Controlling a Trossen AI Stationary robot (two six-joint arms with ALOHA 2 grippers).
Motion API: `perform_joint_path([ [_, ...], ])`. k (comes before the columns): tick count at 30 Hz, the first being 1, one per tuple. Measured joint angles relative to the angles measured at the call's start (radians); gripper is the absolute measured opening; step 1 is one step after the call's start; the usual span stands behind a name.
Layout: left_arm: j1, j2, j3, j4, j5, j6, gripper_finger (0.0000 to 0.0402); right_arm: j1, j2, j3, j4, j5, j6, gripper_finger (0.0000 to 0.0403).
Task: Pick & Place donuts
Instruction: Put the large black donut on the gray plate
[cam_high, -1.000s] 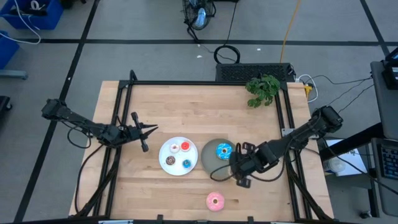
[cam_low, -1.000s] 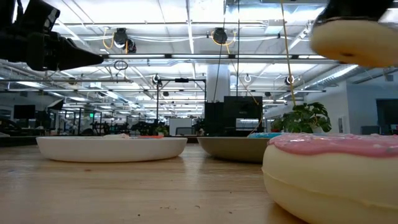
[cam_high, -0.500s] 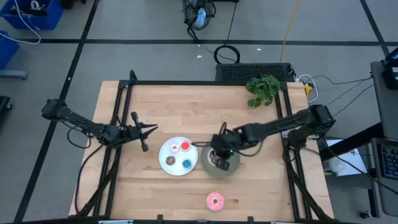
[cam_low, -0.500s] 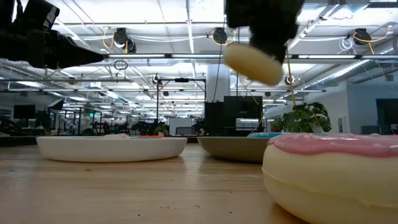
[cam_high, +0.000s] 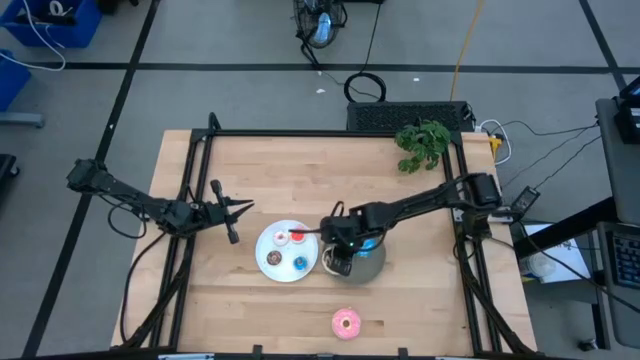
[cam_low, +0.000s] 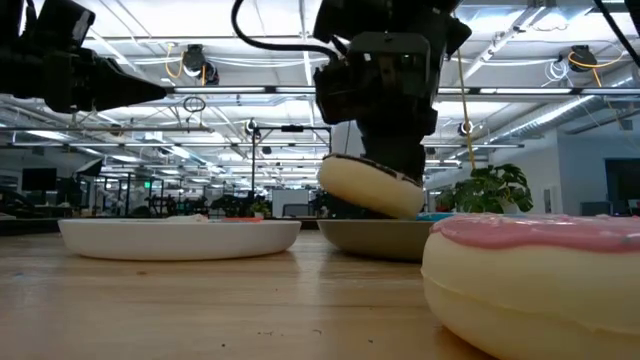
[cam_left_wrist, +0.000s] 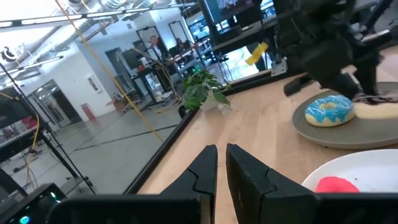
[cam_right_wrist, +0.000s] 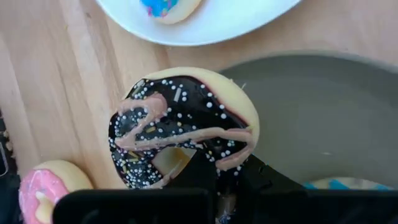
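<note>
Chocolate sprinkled donut (cam_right_wrist: 186, 127) hung tilted in the right hand (cam_high: 341, 258), which was clenched on it just above the near-left rim of the grey plate (cam_high: 372, 266). Inside that plate lay the blue sprinkled donut (cam_left_wrist: 331, 110). The pink donut (cam_high: 346, 323) sat alone on the bench (cam_high: 300, 170), nearer the front edge. On the white plate (cam_high: 270, 245), just beside the grey one, were the red donut (cam_high: 281, 237), the blue tiny donut (cam_high: 301, 263) and the dark brown donut (cam_high: 273, 259). The left hand (cam_high: 241, 207) waited left of the white plate, fingers almost together, grasping nothing.
</note>
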Motion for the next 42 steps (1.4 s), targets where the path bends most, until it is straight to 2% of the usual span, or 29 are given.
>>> perform_joint_path([
  [6,0.0,0.0,0.0,0.005,0.0,0.011,0.0042,0.019,0.034,0.019,0.041,-0.014,-0.011,0.0009],
  [13,0.0,0.0,0.0,0.005,0.0,0.011,0.0042,0.021,0.055,0.019,0.004,0.042,-0.038,0.0009],
  [25,0.0,0.0,0.0,0.007,0.0,0.011,0.0042,0.019,0.062,0.018,-0.003,0.038,-0.066,0.0012],
  [28,0.0,0.0,0.0,0.006,0.0,0.011,0.0042,0.019,0.061,0.018,-0.003,0.041,-0.085,0.0034],
  [37,0.0,0.0,0.0,0.006,0.0,0.011,0.0042,0.019,0.061,0.018,-0.015,0.07,-0.079,0.0147],
  [42,0.0,0.0,0.0,0.006,0.0,0.02,0.0042,0.019,0.061,0.018,-0.052,0.071,-0.062,0.0176],
])
